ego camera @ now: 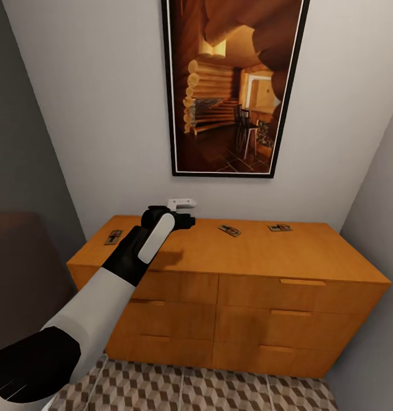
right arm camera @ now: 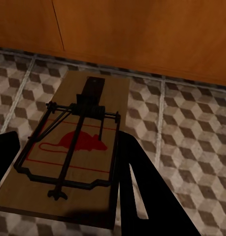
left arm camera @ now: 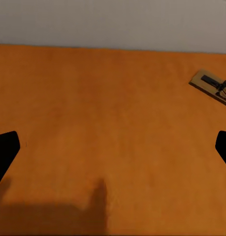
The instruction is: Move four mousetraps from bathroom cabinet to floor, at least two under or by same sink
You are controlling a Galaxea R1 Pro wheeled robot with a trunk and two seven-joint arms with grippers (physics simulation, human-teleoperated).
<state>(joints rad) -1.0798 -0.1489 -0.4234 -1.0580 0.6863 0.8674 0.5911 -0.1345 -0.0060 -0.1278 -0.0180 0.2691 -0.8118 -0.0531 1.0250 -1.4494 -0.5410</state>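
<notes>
Three mousetraps lie on the orange-wood cabinet [ego camera: 259, 257]: one at the left end [ego camera: 112, 236], one in the middle [ego camera: 229, 230] and one further right [ego camera: 280, 228]. My left gripper [ego camera: 187, 221] hovers over the cabinet top between the left and middle traps, open and holding nothing. In the left wrist view its fingers [left arm camera: 5, 150] stand wide apart and the middle mousetrap [left arm camera: 213, 87] lies off to one side. My right gripper [right arm camera: 68, 167] is shut on a fourth mousetrap [right arm camera: 76, 142], held well above the bathroom floor [right arm camera: 191, 128] in front of the cabinet's drawer fronts [right arm camera: 142, 34].
A large framed picture [ego camera: 233, 85] hangs on the white wall behind the cabinet. Grey walls close in on both sides of the cabinet. A strip of cube-pattern tiles [ego camera: 191, 388] shows in front of the drawers. A dark brown block [ego camera: 19, 268] stands at the left.
</notes>
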